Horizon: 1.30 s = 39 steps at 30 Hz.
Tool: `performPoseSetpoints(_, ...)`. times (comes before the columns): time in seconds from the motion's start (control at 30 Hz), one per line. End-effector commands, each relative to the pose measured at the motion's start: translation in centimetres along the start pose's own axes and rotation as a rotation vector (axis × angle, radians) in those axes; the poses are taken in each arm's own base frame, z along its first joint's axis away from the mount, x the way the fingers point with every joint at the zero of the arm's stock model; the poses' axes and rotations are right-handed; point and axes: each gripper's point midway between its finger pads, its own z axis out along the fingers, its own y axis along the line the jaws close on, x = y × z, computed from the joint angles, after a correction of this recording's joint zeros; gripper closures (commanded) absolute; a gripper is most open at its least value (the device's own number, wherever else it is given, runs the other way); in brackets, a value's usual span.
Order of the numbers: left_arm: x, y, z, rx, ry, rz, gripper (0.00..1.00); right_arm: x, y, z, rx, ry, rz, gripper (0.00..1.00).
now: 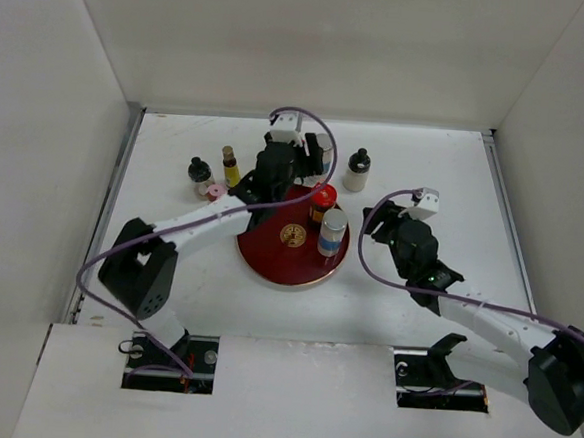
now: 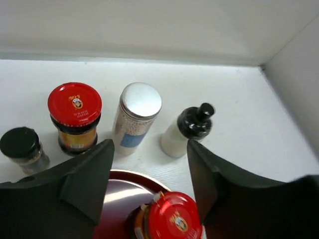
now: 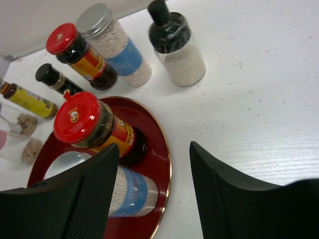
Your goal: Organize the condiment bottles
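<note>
On round dark-red tray [image 1: 269, 263] I see red-capped dark jar [image 1: 323, 198] at 1 o'clock, silver-capped blue-banded shaker [image 1: 331, 232] of white grains at 3. Off tray, past 1 o'clock: black-capped bottle [image 1: 357, 170] of white powder. Jaws apart, nothing held: left gripper [image 2: 149, 159], right gripper [image 3: 153, 149].

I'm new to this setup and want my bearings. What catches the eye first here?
The round dark-red tray at the centre of the table stands out, carrying a red-capped jar and a silver-capped shaker. The left gripper hangs open over its far edge, facing a twin jar and twin shaker off the tray.
</note>
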Motion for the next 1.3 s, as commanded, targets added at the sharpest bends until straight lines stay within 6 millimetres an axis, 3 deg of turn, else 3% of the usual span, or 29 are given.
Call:
performPoseSetpoints(0.0, 1.7, 0.0, 3.1, -0.008, 0.122, 0.136, 0.37, -2.6, 0.8, -0.7, -0.041, -0.084, 0.117, 0.36)
performPoseSetpoints(0.13, 2.8, -0.6, 6.7, -0.015, 0.199, 0.243, 0.27, -3.4, 0.5, -1.2, -0.05, -0.109, 0.134, 0.34)
performPoseSetpoints(0.27, 3.2, -1.0, 8.8, -0.024, 0.21, 0.274, 0.22, -3.6, 0.6, -1.4, -0.061, -0.112, 0.138, 0.33)
performPoseSetpoints(0.7, 4.8, 0.6, 12.9, -0.071, 0.203, 0.344, 0.22, -3.9, 1.4, -1.8, -0.098, -0.115, 0.145, 0.32)
performPoseSetpoints(0.8, 5.2, 1.1, 13.7, -0.079, 0.204, 0.35, 0.27, -4.4, 1.6, -2.0, -0.113, -0.134, 0.151, 0.32)
performPoseSetpoints(0.9, 5.0, 0.7, 14.1, -0.068, 0.182, 0.348, 0.44, -4.8, 1.7, -2.2, -0.127, -0.158, 0.153, 0.32)
performPoseSetpoints(1.0, 3.6, -0.9, 13.7, -0.036, 0.125, 0.339, 0.57, -4.8, 1.8, -2.3, -0.131, -0.162, 0.155, 0.32)
performPoseSetpoints(1.07, 1.5, -2.4, 13.0, -0.013, 0.072, 0.326, 0.63, -4.8, 1.7, -2.3, -0.129, -0.165, 0.156, 0.32)
performPoseSetpoints(1.27, -7.2, -5.9, 9.3, 0.028, -0.128, 0.282, 0.67, -4.8, 1.7, -2.3, -0.13, -0.172, 0.163, 0.33)
